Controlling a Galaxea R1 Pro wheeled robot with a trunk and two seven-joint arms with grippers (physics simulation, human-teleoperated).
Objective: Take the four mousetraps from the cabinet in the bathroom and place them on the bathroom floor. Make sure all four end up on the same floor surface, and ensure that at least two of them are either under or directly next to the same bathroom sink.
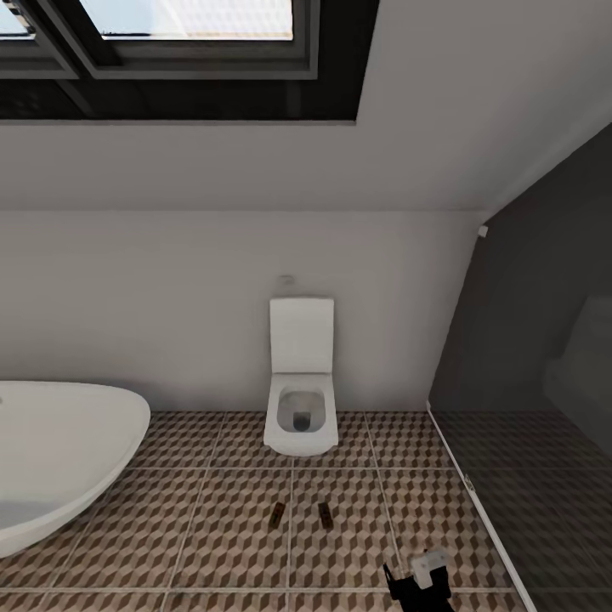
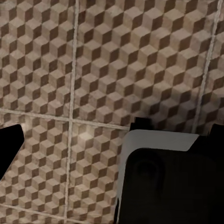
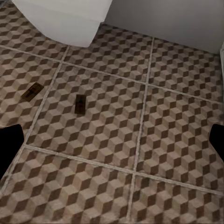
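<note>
Two small flat brown wooden mousetraps, one (image 1: 278, 514) left of the other (image 1: 325, 515), lie near each other on the cube-patterned brown, beige and white tiled bathroom floor (image 1: 212, 510), in front of the white wall-hung toilet (image 1: 300, 416). A white oval bathtub (image 1: 59, 450) stands further left. The right gripper (image 3: 112, 140) hovers over the tiles with fingers released, holding nothing; the left gripper's (image 2: 112, 149) fingers are likewise spread.

Even, soft light; slightly blurred renders

Daylight enters by the window (image 1: 195, 19) at twelve o'clock; the white wall (image 1: 170, 314) is evenly lit, the glass panel (image 1: 527, 357) at three o'clock dark. On the bathroom floor (image 2: 84, 135) a pale glare spot, faint shadows. Edges soft, fine detail smeared.
</note>
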